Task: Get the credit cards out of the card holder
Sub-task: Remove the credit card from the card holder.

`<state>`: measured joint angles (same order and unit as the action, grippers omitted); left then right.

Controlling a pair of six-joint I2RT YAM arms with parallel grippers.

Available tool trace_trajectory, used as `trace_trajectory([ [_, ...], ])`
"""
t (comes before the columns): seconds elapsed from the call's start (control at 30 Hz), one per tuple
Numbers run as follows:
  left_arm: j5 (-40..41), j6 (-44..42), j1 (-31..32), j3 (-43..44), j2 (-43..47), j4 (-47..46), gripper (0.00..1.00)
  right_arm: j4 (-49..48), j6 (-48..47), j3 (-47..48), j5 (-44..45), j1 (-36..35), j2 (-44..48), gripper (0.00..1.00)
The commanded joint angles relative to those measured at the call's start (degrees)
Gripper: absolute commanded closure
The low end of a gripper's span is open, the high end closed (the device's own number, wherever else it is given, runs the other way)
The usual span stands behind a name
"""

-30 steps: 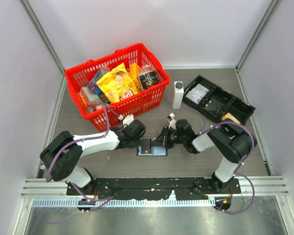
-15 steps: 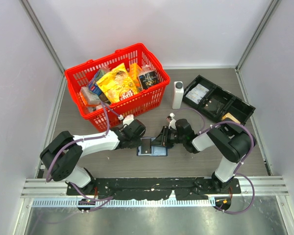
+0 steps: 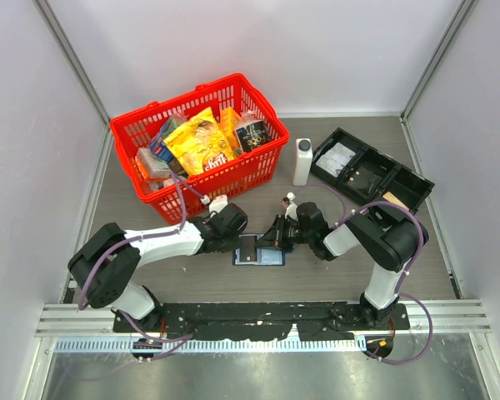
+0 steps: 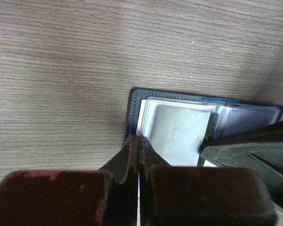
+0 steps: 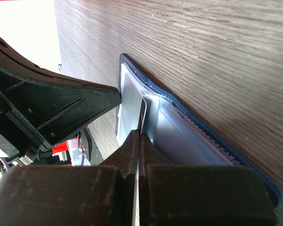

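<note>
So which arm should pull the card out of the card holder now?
The right: the right tool is shut on the raised card edge, while the left tool pins the card holder rim.

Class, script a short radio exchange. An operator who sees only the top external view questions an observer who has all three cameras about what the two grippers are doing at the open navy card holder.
Operator: From above, both grippers meet over the card holder. Is the left one closed?
Observer: Yes. The left wrist view shows the left gripper shut, its tips at the navy rim of the card holder.
Operator: And the right?
Observer: The right wrist view shows the right gripper shut on the edge of a thin pale sheet. I cannot tell whether it is a card or a sleeve.
Operator: Is anything out of the holder?
Observer: Not that I can see. In the left wrist view the grey sheet lies within the holder's outline, beside a bluish clear sleeve.
</note>
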<state>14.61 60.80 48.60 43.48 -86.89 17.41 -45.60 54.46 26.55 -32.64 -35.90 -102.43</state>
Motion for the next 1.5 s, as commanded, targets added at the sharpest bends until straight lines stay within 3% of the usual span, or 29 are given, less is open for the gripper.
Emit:
trace_trajectory([
  [0.0,-3.4,-1.1,-0.6,-0.8,-2.5,1.5,1.0,-2.1,-0.4,-0.9,-0.1,0.7,0.5,0.99],
  [0.63,-4.6,-1.5,-0.6,-1.0,0.6,0.4,0.99,6.9,-5.3,-1.3,-0.8,4.3,4.3,0.99],
  [0.8,-7.2,-1.8,0.4,-0.5,3.9,-3.9,0.77,6.4,-5.2,-1.1,-1.3,4.3,3.3,0.99],
  [0.93,-9.0,-2.4,0.7,1.1,3.3,-5.9,0.73,6.1,-5.2,-1.1,-1.5,4.3,3.0,0.99],
  [1.0,-8.8,-2.7,0.7,1.9,1.7,-6.2,0.75,6.1,-5.3,-1.1,-1.4,4.3,3.0,0.99],
  [1.2,-8.1,-1.7,0.5,2.7,-2.8,-5.1,0.99,6.1,-5.2,-1.1,-1.5,4.3,3.4,0.99],
  [1.47,-7.5,1.4,-0.5,0.1,-3.9,-3.0,1.0,8.2,-5.9,-1.7,-0.7,5.0,4.5,0.99],
])
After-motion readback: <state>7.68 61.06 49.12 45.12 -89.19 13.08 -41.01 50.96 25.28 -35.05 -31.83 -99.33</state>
